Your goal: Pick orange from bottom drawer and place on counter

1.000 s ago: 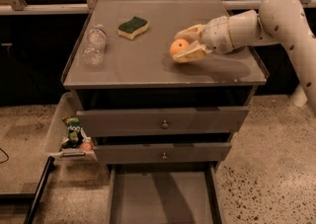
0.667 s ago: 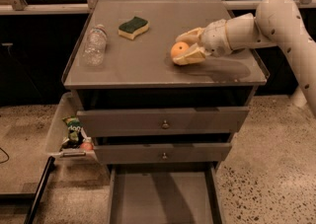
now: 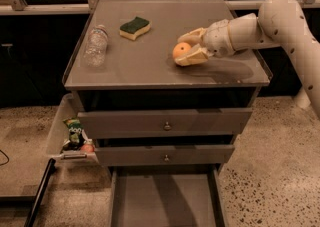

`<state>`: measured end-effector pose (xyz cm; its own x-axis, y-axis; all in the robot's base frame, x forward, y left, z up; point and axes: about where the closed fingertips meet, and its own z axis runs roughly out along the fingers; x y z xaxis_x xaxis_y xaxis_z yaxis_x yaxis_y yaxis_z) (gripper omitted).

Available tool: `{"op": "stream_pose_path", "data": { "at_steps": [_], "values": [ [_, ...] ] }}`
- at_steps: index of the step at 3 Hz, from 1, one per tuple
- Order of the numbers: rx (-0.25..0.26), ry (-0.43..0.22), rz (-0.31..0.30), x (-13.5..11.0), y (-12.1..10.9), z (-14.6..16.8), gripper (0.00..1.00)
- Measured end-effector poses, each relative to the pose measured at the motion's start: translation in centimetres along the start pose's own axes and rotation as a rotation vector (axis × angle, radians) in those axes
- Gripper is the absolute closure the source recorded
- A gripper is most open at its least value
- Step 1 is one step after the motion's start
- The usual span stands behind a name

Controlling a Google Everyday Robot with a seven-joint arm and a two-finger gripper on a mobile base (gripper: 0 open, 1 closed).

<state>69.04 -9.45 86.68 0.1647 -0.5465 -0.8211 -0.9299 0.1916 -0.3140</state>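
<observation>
The orange [image 3: 181, 50] sits between the two pale fingers of my gripper [image 3: 189, 48], at or just above the counter [image 3: 145, 68], right of its middle. The gripper reaches in from the right on the white arm and is opening around the orange, one finger [image 3: 192, 36] behind it and one finger [image 3: 190, 60] in front. The bottom drawer [image 3: 165, 203] is pulled open at the foot of the cabinet, and its flat grey floor is bare.
A plastic water bottle [image 3: 96, 45] lies on the counter's left side, with a green-and-yellow sponge [image 3: 135, 26] behind it. Two shut drawers with round knobs [image 3: 165, 126] face forward. A side bin [image 3: 60, 136] at the left holds a green snack packet [image 3: 75, 130] and a reddish round item [image 3: 87, 147].
The gripper and the orange have stayed in almost the same spot over the counter, sinking only slightly. Nothing else has moved.
</observation>
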Motion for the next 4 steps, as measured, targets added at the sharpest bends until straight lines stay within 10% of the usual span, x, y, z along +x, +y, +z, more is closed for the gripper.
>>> {"op": "stream_pose_path", "data": {
  "at_steps": [2, 4],
  "values": [
    [0.0, 0.0, 0.0, 0.0, 0.0, 0.01, 0.11],
    [0.0, 0.0, 0.0, 0.0, 0.0, 0.01, 0.0]
  ]
}}
